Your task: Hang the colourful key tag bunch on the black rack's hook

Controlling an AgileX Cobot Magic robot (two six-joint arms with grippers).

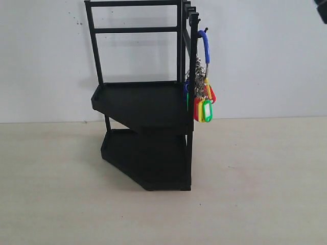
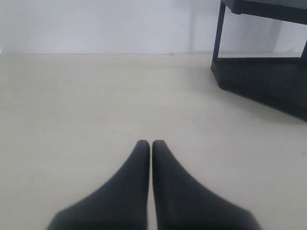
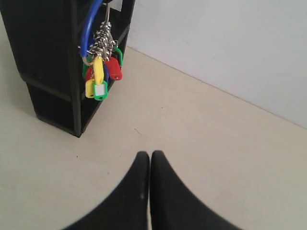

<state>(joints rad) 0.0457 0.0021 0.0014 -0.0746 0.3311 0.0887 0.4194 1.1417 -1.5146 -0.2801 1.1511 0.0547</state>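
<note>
The colourful key tag bunch [image 1: 203,97] hangs from the black rack [image 1: 143,102], which stands on the pale worktop [image 1: 255,194] near the middle of its back edge, in front of a white wall [image 1: 265,61]. The rack is a two-tier shelf with angular trays, thin upright posts and crossbars on top.

The bunch's long axis runs straight up and down. Its blue loop [image 1: 206,46] is uppermost and the tags point down toward the worktop. It hangs clear of the surface beside the rack's post on the side facing the worktop's right edge, with its lower end level with the upper tray. Below the loop is a knot of silver metal rings. Under them sit red, yellow and green plastic tags, the green one with a white label window, and a blue tag partly hidden behind. The loop's top goes over the hook [image 1: 203,31], a thin black curl sticking out sideways from the head of the post.

The right gripper [image 3: 149,154] has its two black fingers pressed together with nothing between them. The bunch [image 3: 101,72] lies ahead of its tips and well apart, with bare worktop between. The left gripper [image 2: 151,143] is likewise closed and empty above bare worktop, with the rack's lower tray [image 2: 268,81] ahead of it.
</note>
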